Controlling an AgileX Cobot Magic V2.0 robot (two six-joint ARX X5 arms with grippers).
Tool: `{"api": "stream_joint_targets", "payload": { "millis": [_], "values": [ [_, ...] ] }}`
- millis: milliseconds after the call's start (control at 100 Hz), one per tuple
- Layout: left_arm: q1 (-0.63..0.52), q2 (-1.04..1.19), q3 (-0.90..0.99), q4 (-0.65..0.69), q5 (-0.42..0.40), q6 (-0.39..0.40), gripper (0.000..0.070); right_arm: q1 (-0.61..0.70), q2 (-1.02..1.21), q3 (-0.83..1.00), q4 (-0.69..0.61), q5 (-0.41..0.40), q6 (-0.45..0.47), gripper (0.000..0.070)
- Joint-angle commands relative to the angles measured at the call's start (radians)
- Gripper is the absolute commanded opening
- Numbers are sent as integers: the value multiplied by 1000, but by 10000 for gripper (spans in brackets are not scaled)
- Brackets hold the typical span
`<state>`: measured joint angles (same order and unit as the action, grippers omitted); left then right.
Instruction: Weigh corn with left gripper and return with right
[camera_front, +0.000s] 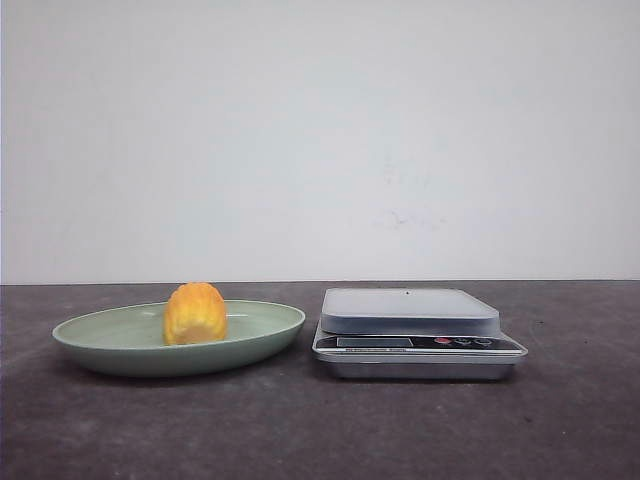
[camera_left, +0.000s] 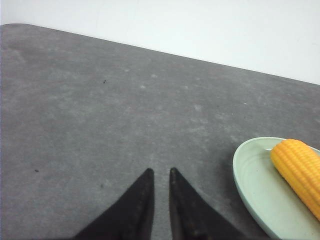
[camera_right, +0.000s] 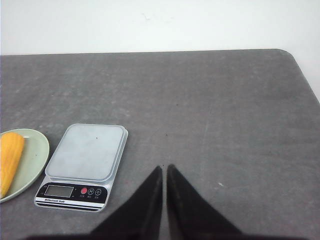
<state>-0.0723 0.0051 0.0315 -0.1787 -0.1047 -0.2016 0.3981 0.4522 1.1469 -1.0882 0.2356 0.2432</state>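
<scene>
The yellow-orange corn (camera_front: 196, 313) lies in the pale green plate (camera_front: 110, 345) at the left of the table. It also shows in the left wrist view (camera_left: 300, 170) and the right wrist view (camera_right: 10, 157). My left gripper (camera_left: 161, 171) is shut and empty, above bare table beside the plate (camera_left: 252, 185), apart from it. My right gripper (camera_right: 165, 167) is shut and empty, above bare table to the right of the scale (camera_right: 85, 162). Neither gripper shows in the front view.
A silver kitchen scale (camera_front: 415, 330) with a bare grey platform stands just right of the plate. The dark grey tabletop (camera_front: 320, 430) ends at a white wall behind. The table's rounded far corner (camera_right: 282, 52) shows in the right wrist view.
</scene>
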Motion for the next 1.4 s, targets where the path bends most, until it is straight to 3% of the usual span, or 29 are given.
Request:
{"api": "stream_joint_targets", "payload": {
  "millis": [0, 540, 650, 760, 880, 1100, 1210, 1390],
  "values": [
    [0, -2, -18, -4, 1, 6, 12, 4, 3, 11, 11, 1, 11, 6],
    [0, -2, -18, -4, 1, 6, 12, 4, 3, 11, 11, 1, 11, 6],
    [0, -2, -18, -4, 1, 6, 12, -43, -15, 8, 40, 27, -38, 6],
    [0, -2, -18, -5, 1, 6, 12, -117, -53, -55, 150, 19, -72, 6],
    [0, -2, -18, -5, 1, 6, 12, -195, -136, -238, 363, 11, -151, 6],
    [0, -2, -18, -5, 1, 6, 12, -296, -323, -647, 752, -121, -286, 6],
    [0, -2, -18, -5, 1, 7, 11, -326, -405, -829, 858, -143, -303, 6],
    [0, -2, -18, -6, 1, 6, 11, -359, -448, -1008, 904, -170, -299, 6]
  ]
}}
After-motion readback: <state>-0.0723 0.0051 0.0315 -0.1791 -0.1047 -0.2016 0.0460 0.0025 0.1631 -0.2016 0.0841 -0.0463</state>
